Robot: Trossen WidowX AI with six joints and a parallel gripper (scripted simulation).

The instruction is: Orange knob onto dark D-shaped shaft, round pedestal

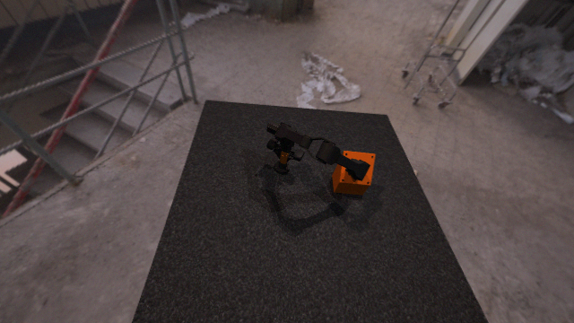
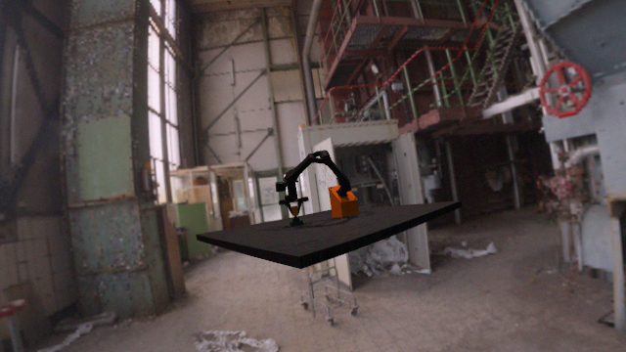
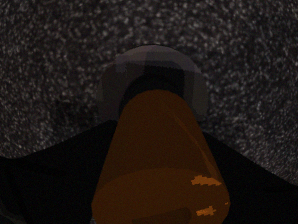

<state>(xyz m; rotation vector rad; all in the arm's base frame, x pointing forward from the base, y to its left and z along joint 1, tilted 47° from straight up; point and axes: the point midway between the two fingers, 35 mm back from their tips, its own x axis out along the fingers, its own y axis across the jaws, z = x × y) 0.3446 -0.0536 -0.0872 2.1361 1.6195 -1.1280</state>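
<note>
The orange knob (image 1: 283,158) (image 2: 294,210) (image 3: 157,145) is between the fingers of my gripper (image 1: 285,155) (image 2: 294,204) (image 3: 157,135), which is shut on it. The knob is upright over the round dark pedestal (image 1: 282,170) (image 2: 296,222) (image 3: 199,95). In the wrist view the pedestal shows as a grey disc beyond the knob's lower end, with a dark rounded patch between them that is shaft or shadow. The D-shaped shaft is not clearly visible. The views do not show whether the knob touches the shaft or how high above the pedestal its lower end is.
The arm's base stands on an orange box (image 1: 340,183) (image 2: 344,207) to the right of the pedestal in the top view. The arm arches from it over to the pedestal. All stand on a dark speckled table top (image 1: 309,269) (image 2: 391,222).
</note>
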